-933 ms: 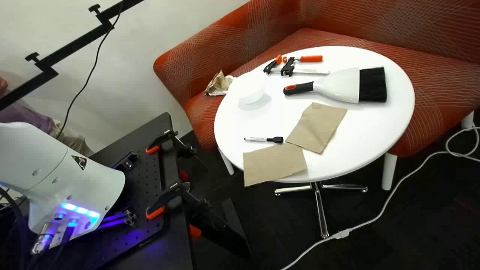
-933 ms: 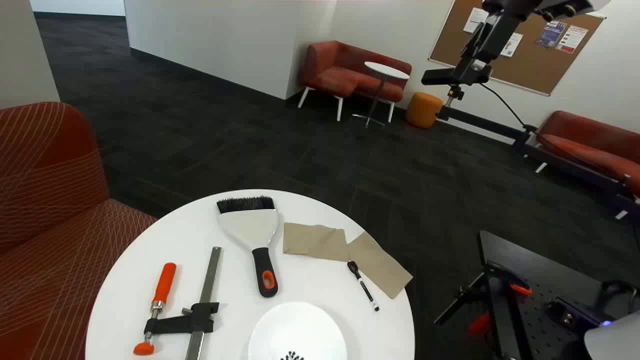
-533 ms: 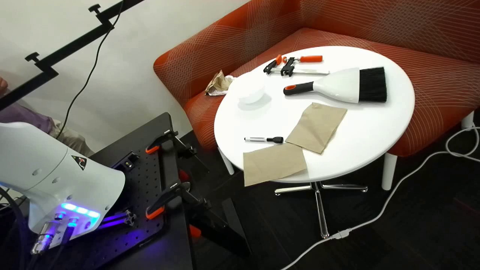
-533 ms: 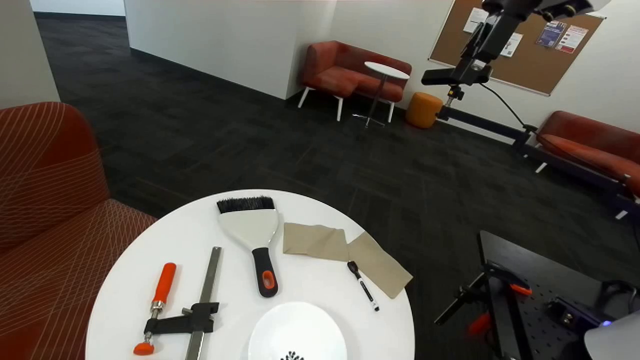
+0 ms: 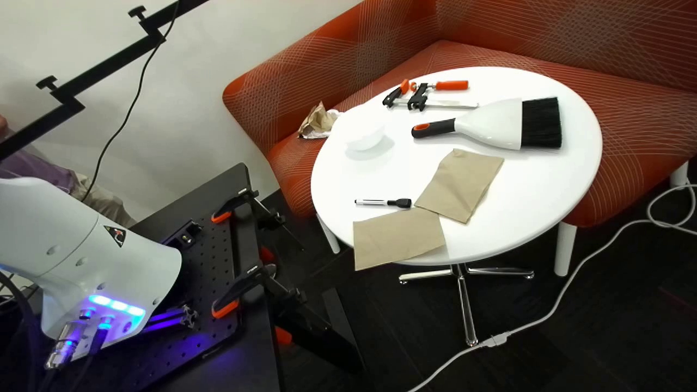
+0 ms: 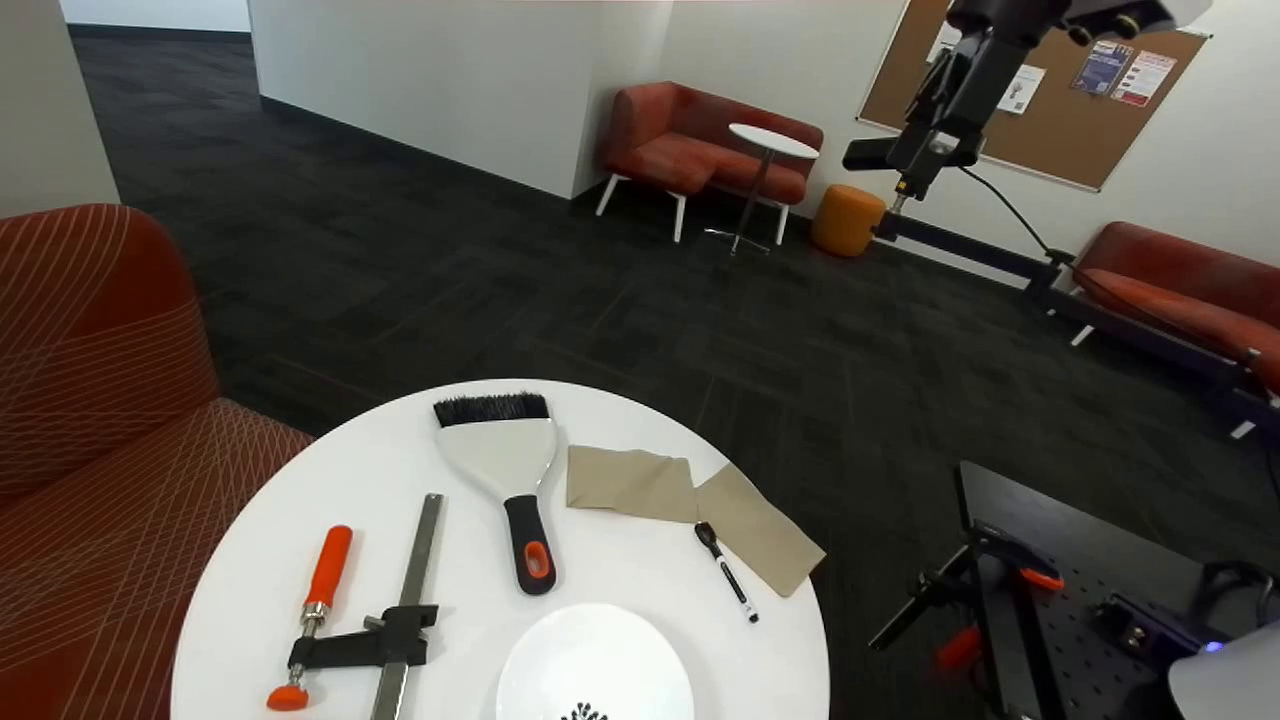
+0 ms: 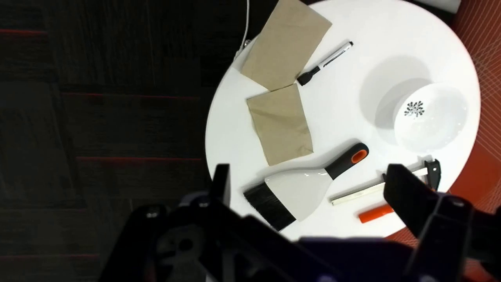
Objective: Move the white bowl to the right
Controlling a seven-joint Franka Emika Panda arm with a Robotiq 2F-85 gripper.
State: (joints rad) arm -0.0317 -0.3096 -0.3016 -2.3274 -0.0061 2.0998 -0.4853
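The white bowl [image 5: 367, 136] stands upright on the round white table top [image 5: 523, 207], near the table's edge. It also shows in another exterior view [image 6: 595, 655], cut off by the bottom edge, and in the wrist view [image 7: 434, 121], where a small dark pattern shows inside it. My gripper [image 7: 309, 172] is open with nothing between its fingers. It hangs above the table, apart from everything on it, and the bowl lies up and to the right of the jaws in the wrist view. In an exterior view the gripper [image 6: 925, 165] is at the upper right.
A white brush with a black handle [image 5: 433, 128], an orange-handled clamp [image 5: 418, 97], a marker [image 5: 383, 202] and two brown paper pieces [image 5: 460, 185] lie on the table. A red sofa [image 5: 305, 71] stands behind it. A dark base table with clamps [image 5: 239, 207] stands nearby.
My gripper has moved a little to the left and slightly down in the exterior view where it shows. The bowl and the other things on the table have not moved.
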